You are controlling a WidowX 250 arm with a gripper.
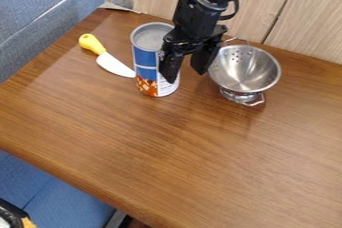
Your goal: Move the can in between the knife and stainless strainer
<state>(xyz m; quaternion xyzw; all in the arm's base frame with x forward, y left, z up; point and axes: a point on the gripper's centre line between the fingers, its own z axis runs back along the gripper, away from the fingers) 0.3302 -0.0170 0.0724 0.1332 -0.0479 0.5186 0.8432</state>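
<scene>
In front of the can (144, 67), the wood-grain worktop (147, 142). To the right of the can, a little apart from it, the metal strainer (244, 72), standing on its foot. Can itself upright between strainer and knife (110, 62): to judge by that, already placed as asked, with only a clean withdrawal left to make. Just right of the can, the claw (186, 76), spread well open and gripping nothing, one finger overlapping the can's side; hard to say whether touching. Main danger there: lifting at a slant, dragging that finger along the can and toppling it. Also, by swinging right, liable to catch the strainer's rim and shove it. Left of the can, the knife, lying flat, blade tip close to the can's base, easily pushed by any leftward slide. Behind the can, the pale wooden panel (287, 27), a limit on backing away.
</scene>
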